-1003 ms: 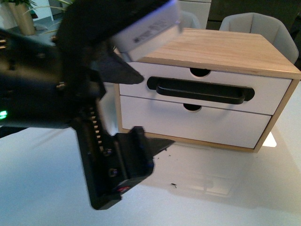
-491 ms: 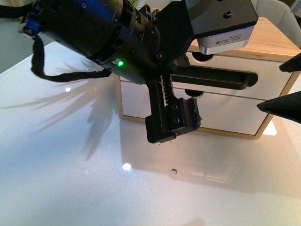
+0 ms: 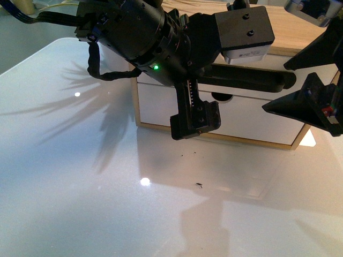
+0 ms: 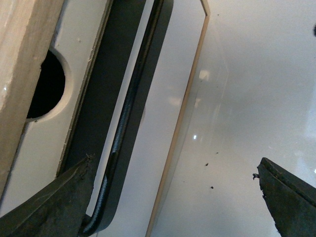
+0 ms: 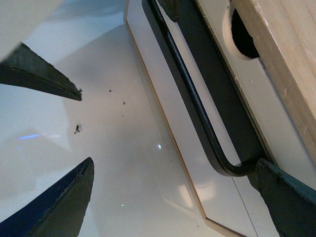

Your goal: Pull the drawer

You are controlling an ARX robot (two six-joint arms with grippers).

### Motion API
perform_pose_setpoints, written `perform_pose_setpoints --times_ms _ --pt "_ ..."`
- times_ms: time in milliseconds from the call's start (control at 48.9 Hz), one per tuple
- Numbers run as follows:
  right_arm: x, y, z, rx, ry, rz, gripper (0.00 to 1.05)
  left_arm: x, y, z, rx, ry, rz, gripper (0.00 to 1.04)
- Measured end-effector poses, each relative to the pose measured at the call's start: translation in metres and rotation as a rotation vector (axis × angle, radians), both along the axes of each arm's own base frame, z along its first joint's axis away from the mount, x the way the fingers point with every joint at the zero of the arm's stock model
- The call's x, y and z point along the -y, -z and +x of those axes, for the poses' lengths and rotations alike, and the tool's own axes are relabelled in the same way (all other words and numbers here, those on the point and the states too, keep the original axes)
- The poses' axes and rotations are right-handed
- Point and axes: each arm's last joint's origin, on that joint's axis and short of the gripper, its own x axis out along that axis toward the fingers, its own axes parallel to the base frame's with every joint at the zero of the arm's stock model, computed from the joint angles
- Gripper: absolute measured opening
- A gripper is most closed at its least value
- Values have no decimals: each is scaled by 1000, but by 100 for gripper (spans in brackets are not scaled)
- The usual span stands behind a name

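Observation:
The drawer [image 3: 281, 63] is the upper of two in a small wooden cabinet; its white front sits flush with the frame. Its black bar handle [image 3: 252, 80] spans the recess below the half-round notch [image 4: 47, 84]. My left gripper [image 3: 192, 99] is open in front of the handle's left end; in the left wrist view [image 4: 170, 207] one finger [image 4: 49, 207] lies right by the bar's bend [image 4: 98, 217]. My right gripper [image 3: 273, 88] is open at the handle's right end; one finger [image 5: 291, 197] is beside the bar's bend [image 5: 232, 168]. Neither holds anything.
The lower white drawer front [image 3: 252, 120] has no handle. The cabinet stands on a glossy white table [image 3: 107, 203] with small dark specks [image 3: 199, 186]. My left arm's bulk [image 3: 134, 32] hides the cabinet's left part. Another dark finger [image 5: 39, 74] shows in the right wrist view.
The left arm has lifted slightly and stays at the handle's left end. The right gripper has come further in from the right to the handle's right end. The drawer has not moved.

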Motion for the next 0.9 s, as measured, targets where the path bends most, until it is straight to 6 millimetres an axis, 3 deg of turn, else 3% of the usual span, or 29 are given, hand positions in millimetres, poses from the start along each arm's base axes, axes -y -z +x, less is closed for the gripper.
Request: perform_pose_setpoints --times_ms 327,696,901 --pt "-8 13 15 -15 -14 -5 96 -5 6 17 7 -36 16 97" --pt "-12 30 27 -36 -11 -25 96 -4 15 19 -6 -32 30 97" --pt "-12 32 24 -87 -60 -58 96 -5 18 16 -27 6 64 97"
